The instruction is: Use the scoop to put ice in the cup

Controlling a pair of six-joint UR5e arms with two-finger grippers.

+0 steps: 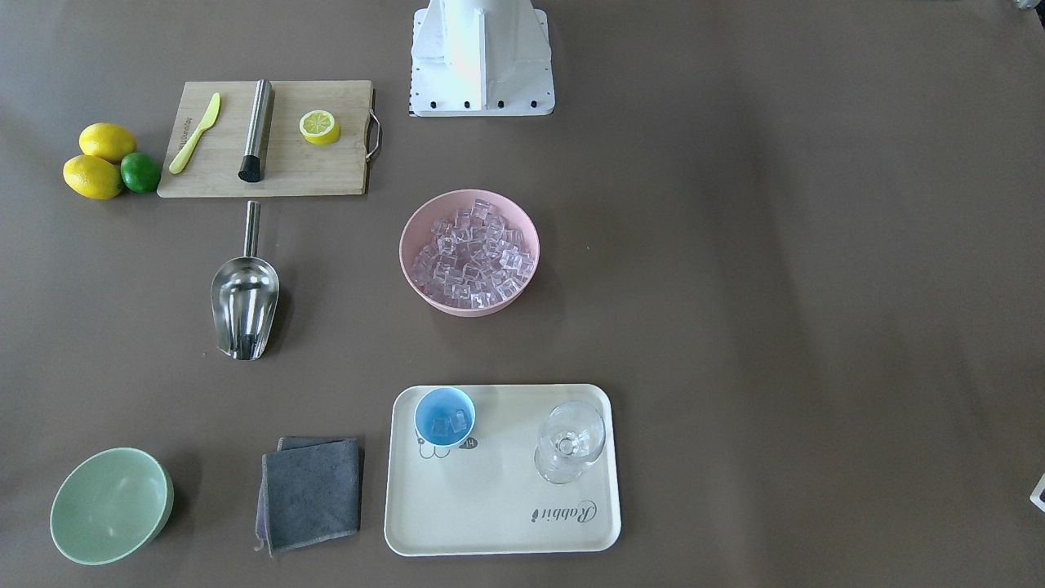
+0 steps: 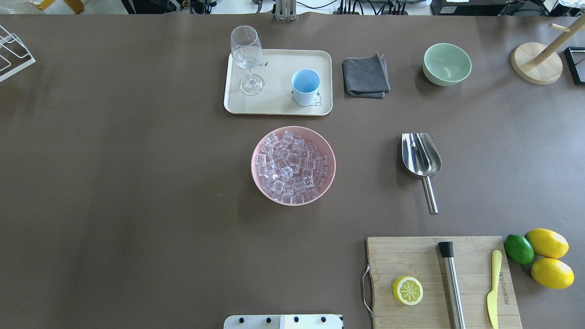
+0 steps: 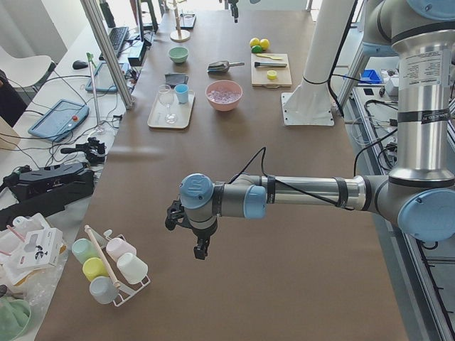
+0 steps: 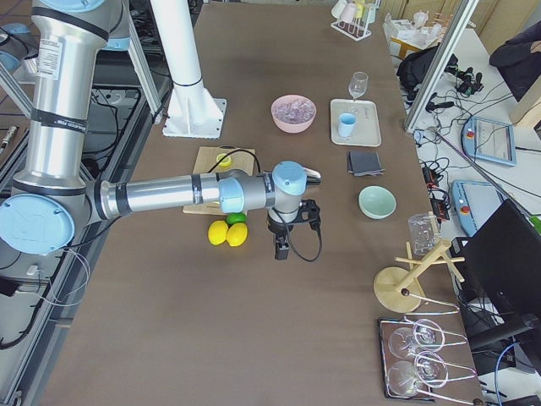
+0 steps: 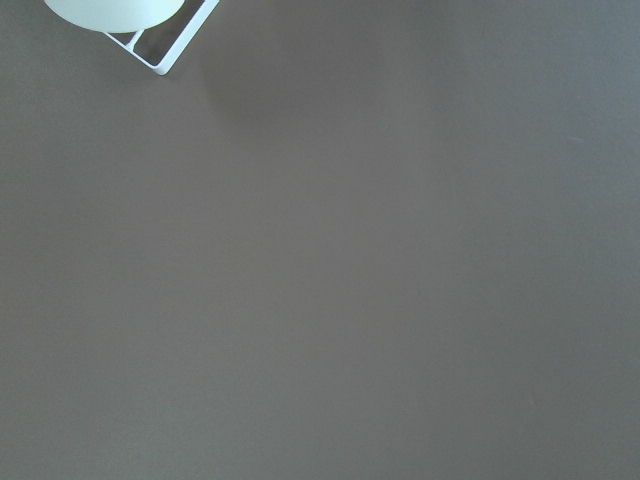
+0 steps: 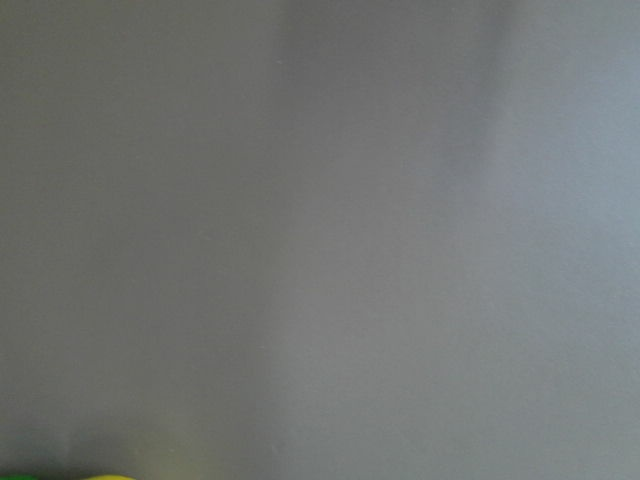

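Item: shiny stainless-steel scoop [image 2: 421,157] with a rounded trough and thin rod handle [image 2: 429,195]. It lies alone on the brown table [image 2: 137,183] on the robot's right, well apart from the pink bowl [image 2: 257,180], trough away from the robot and handle towards it. Expect it to be stiff, fairly light and slick. Take it by the rod, near the middle, and grip firmly, since polished round steel may twist in the pads. Whether the rod rests on the table or sits just above it is hard to tell from here. Item: ice [image 1: 472,255], small clear cubes heaped in the pink bowl. They look hard, loose and slippery, so they are likely to slide off a tilted trough. Item: small light-blue cup [image 1: 445,415], upright on the cream tray [image 1: 502,523] with a few cubes inside, near a clear stemmed glass [image 1: 570,441]. Its mouth is narrow and it probably tips easily. Left gripper [image 3: 201,250] and right gripper [image 4: 282,249] both hover over bare table far from all this. You cannot tell how their jaws stand.
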